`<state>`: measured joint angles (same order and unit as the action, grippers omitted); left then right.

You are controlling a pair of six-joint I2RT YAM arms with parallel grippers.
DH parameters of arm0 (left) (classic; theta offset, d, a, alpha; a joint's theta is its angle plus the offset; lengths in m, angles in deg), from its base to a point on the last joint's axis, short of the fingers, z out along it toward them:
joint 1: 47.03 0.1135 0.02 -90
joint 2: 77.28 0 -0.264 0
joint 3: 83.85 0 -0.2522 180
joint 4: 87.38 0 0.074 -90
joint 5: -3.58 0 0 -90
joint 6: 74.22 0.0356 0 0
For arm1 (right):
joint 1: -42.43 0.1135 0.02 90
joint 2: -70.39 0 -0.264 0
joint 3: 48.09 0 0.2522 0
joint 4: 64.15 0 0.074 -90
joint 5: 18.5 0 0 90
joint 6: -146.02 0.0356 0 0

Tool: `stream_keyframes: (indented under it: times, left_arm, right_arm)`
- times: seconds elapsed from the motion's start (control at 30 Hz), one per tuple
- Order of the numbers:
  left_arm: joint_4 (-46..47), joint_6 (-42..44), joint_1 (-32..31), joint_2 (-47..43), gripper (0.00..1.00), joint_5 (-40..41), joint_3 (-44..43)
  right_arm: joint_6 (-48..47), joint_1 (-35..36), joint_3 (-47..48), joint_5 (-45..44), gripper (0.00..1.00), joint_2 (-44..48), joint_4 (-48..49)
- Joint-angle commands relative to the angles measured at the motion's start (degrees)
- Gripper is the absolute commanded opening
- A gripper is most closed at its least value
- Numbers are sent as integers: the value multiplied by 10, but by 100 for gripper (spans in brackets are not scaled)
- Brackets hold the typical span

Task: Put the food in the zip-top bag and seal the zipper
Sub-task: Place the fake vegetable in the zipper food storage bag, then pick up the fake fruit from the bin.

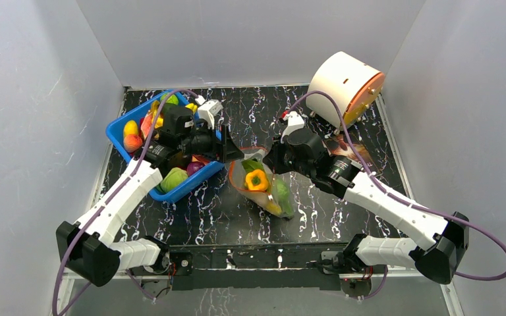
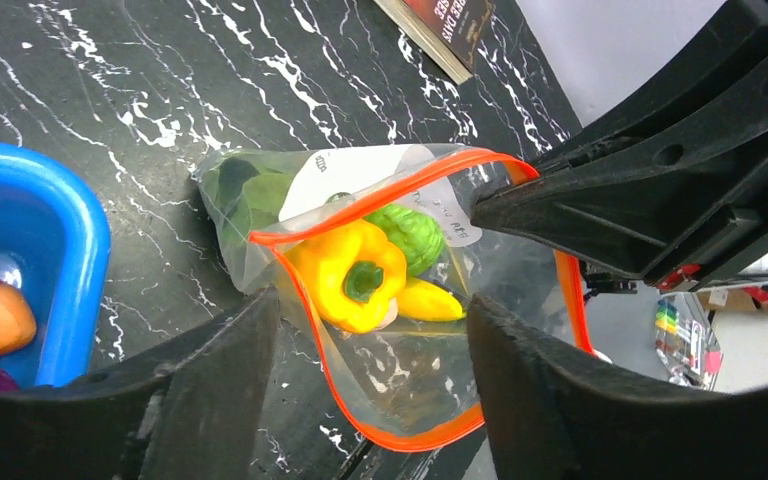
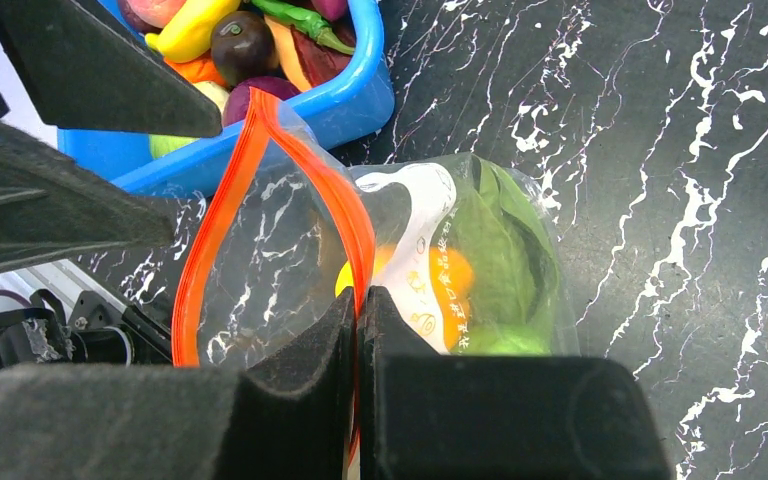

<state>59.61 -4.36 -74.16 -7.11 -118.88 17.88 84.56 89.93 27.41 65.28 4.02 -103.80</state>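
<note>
- The table [image 1: 237,105] under me is black, marbled with thin white veins, and faintly glossy.
- A plain pale grey back wall [image 1: 237,39] closes its far edge.
- A left wall [image 1: 33,131] and a right wall [image 1: 461,118] of the same grey box me in.
- The light is soft and even.
- A white drum [image 1: 344,89] with an orange face sits in the far right corner.
- A flat book [image 2: 445,25] lies on the table near it.
- A dark rail [image 1: 257,260] runs along the near edge.
</note>
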Motion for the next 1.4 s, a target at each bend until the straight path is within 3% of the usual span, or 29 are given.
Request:
stream_keyframes:
  times: [0.0,0.13,0.17,0.33,0.5,0.7,0.9,1.13,1.37]
  left_arm:
    - [0,4,-2,-44,72,55,-19]
    - [-41,34,-1,-60,88,139,-39]
    - [-50,43,-2,-62,97,155,-46]
    - [-80,83,-1,-59,98,245,-76]
    - [-84,114,1,-48,98,386,-69]
    - [-69,121,28,-38,98,405,-44]
    - [-48,116,63,-43,84,372,-16]
    - [-22,107,119,-50,80,362,21]
    - [-1,132,168,-37,64,359,55]
  right_arm:
    - [-7,-1,22,-3,0,21,29]
    - [-7,-2,15,-4,0,30,29]
    - [-7,-1,13,-4,0,33,29]
    - [-6,-2,4,-1,0,42,30]
    - [-6,-1,-7,0,0,53,33]
    - [-8,-1,-10,-6,0,63,27]
    - [-9,-1,-16,-7,0,69,28]
    - [-9,-2,-15,-5,0,70,30]
    - [-11,-1,-9,-6,0,70,28]
